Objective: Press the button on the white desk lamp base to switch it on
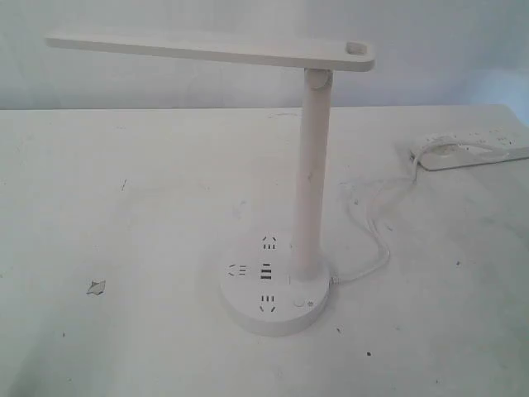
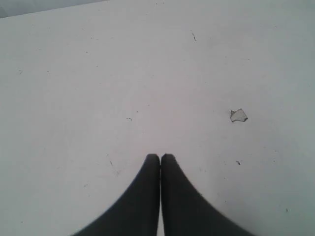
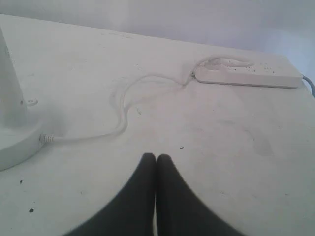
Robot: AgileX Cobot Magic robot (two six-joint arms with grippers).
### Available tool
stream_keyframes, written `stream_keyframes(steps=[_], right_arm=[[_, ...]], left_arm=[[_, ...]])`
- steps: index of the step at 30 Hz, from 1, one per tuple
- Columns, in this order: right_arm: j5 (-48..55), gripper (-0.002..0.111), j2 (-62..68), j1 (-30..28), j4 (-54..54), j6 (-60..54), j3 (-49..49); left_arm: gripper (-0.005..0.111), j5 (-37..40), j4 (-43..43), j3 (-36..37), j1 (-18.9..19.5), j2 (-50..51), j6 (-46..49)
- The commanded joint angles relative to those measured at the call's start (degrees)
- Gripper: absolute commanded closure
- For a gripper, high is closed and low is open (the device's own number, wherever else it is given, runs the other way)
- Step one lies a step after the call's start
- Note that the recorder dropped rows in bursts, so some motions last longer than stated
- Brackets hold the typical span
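Note:
The white desk lamp base point(image 1: 275, 289) is a round disc with socket holes, standing on the table with its tall post point(image 1: 314, 174) and flat lamp head point(image 1: 207, 48). Its small round button point(image 1: 302, 303) sits near the front right of the disc. Neither gripper shows in the exterior view. My left gripper point(image 2: 160, 156) is shut and empty above bare table. My right gripper point(image 3: 156, 156) is also shut with nothing in it; part of the base point(image 3: 15, 142) shows at the edge of its view, a good way off. The button is hidden in both wrist views.
A long white power strip point(image 1: 475, 147) lies at the back right, and a white cable point(image 1: 372, 227) loops from it to the lamp base. A small chipped mark point(image 1: 97, 287) is on the white table point(image 1: 124, 231) at the left.

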Motion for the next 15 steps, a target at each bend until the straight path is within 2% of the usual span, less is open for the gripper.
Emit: stream_keyframes(steps=[1,9,15], right_arm=[[-0.4,0.108,-0.2,0.0,0.2,0.4,0.1],[-0.9,0.108,-0.2,0.0,-0.1,-0.4,0.1],[-9.7,0.108,-0.2,0.0,-0.5,-1.7,0.1]], left_arm=[[0.107,0.0,-0.1,0.1,-0.2,-0.1,0.0],[0.107,0.0,-0.1,0.1,-0.2,-0.1,0.0],[0.107,0.0,-0.1,0.1,-0.2,-0.1,0.0]])
